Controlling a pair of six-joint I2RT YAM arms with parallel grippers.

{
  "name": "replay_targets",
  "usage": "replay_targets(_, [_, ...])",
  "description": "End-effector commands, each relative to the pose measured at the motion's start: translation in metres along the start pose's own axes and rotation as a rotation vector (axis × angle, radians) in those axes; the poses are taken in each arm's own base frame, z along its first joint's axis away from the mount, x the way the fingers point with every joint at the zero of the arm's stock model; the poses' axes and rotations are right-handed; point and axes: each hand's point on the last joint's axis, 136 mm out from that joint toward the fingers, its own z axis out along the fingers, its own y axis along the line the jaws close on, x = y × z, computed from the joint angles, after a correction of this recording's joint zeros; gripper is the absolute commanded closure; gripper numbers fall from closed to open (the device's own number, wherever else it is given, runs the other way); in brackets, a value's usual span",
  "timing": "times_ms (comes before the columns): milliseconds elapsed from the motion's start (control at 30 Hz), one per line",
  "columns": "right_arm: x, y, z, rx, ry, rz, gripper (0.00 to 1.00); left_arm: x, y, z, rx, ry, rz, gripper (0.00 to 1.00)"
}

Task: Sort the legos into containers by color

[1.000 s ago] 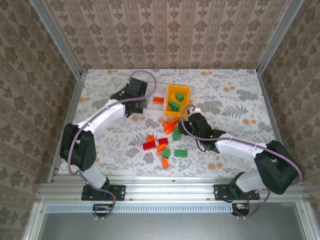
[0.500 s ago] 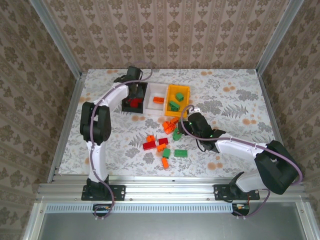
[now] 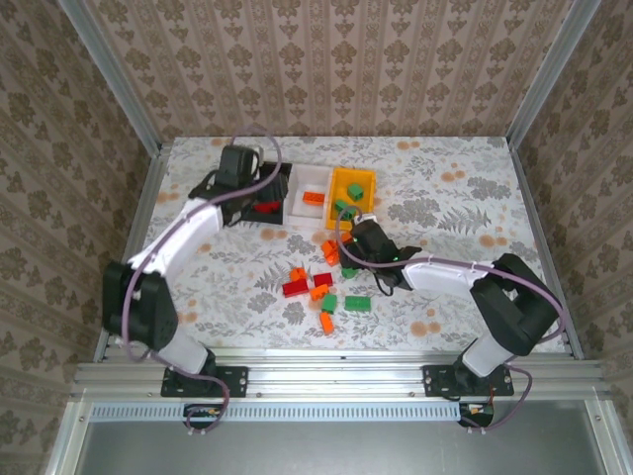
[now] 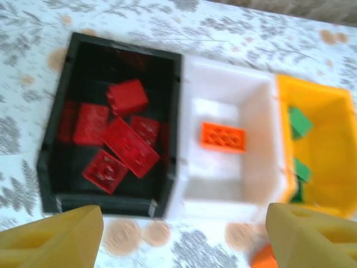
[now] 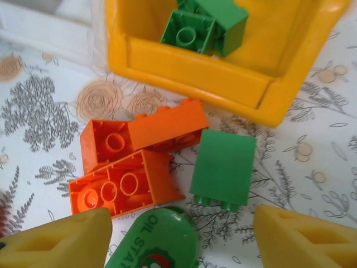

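**Top external view: both grippers open, sorting partway done**

We see the three joined bins toward the far edge of the table [image 3: 445,198]. A scatter of loose bricks [image 3: 321,289] lies on the surface between them and the near edge. The left gripper [image 4: 184,223] hangs over the near wall of the black bin [image 4: 100,202], jaws spread wide with nothing between them. Several red bricks [image 4: 131,148] lie inside that bin. The white bin [image 4: 223,75] holds one orange brick [image 4: 223,137]. The right gripper [image 5: 183,215] is likewise released and empty, low over the table just beside the near wall of the yellow bin [image 5: 189,70], where green bricks [image 5: 187,30] rest.

We judge the sorting to be partway through: each colour has its bin, yet red, orange and green pieces remain on the table. The step in hand looks like a fresh pick by the right arm. Under its fingers lie a loose green brick [image 5: 223,167] and, close beside it, a clump of orange bricks [image 5: 128,184]. Next we would need to centre on one piece, descend, and close across its narrow sides without nudging its neighbours. The left arm would need to swing toward the middle of the surface for a red piece.
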Motion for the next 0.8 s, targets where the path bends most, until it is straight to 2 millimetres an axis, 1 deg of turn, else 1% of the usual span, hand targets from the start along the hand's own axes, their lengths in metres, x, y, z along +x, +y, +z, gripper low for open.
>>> replay_targets(0, [0.01, 0.014, 0.008, -0.023, 0.079, -0.027, 0.2, 0.066, -0.025, 0.006, 0.126, 0.08, -0.08, 0.21])
replay_targets(33, [0.014, 0.016, 0.011, -0.022, 0.102, -0.025, 0.19, 0.081, -0.027, 0.004, 0.14, 0.089, -0.105, 0.21])
replay_targets(100, [0.019, 0.017, 0.015, -0.007, 0.132, -0.019, 0.19, 0.109, -0.031, -0.001, 0.183, 0.096, -0.153, 0.2])
replay_targets(200, [0.021, 0.013, 0.015, 0.017, 0.12, 0.004, 0.21, 0.132, -0.035, -0.008, 0.223, 0.089, -0.189, 0.2])
replay_targets(267, [0.025, 0.011, 0.017, 0.035, 0.133, -0.005, 0.22, 0.141, -0.039, -0.012, 0.235, 0.091, -0.177, 0.2])
replay_targets(400, [0.033, 0.004, 0.02, 0.081, 0.152, -0.03, 0.22, 0.151, -0.036, -0.02, 0.224, 0.09, -0.162, 0.19])
replay_targets(567, [0.039, 0.008, 0.031, 0.098, 0.189, -0.052, 0.23, 0.155, -0.028, -0.032, 0.219, 0.065, -0.159, 0.19])
replay_targets(667, [0.037, 0.0, 0.031, 0.142, 0.166, -0.042, 0.24, 0.155, -0.025, -0.04, 0.215, 0.05, -0.15, 0.19])
replay_targets(767, [0.036, -0.011, 0.026, 0.19, 0.149, -0.043, 0.25, 0.157, -0.022, -0.043, 0.215, 0.04, -0.15, 0.18])
